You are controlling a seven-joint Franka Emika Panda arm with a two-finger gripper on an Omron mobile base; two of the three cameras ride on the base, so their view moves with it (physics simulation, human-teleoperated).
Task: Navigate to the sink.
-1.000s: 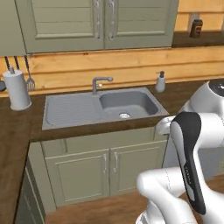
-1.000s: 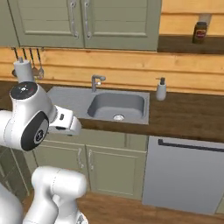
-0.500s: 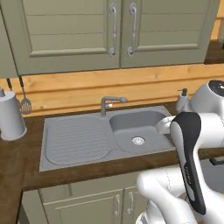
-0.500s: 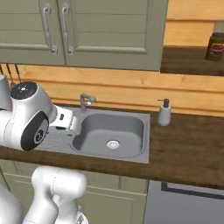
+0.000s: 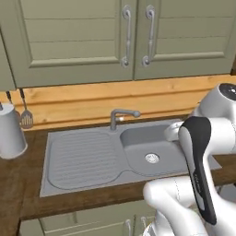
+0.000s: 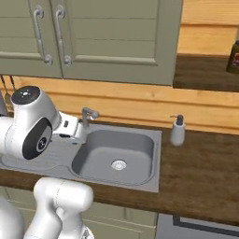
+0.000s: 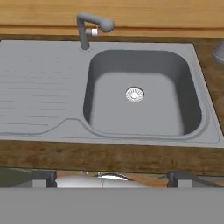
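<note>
Nearest, the arm's fingers [image 7: 105,177] sit at the bottom of the hand view as two dark tips set well apart, holding nothing. Just beyond them runs the front edge of the dark wooden worktop [image 7: 109,155]. Set into it lies the sink [image 5: 83,159], grey matte metal: a ribbed drainboard on the left, one rounded-rectangle basin with a round drain [image 7: 134,94] on the right, and a curved grey faucet [image 5: 120,117] at the back rim. A soap dispenser [image 6: 177,131] stands on the worktop just right of the sink. Behind rise a wooden backsplash and green cabinet doors [image 5: 124,37]. Compared with half a second ago, both base views sit closer, so the sink looks larger.
</note>
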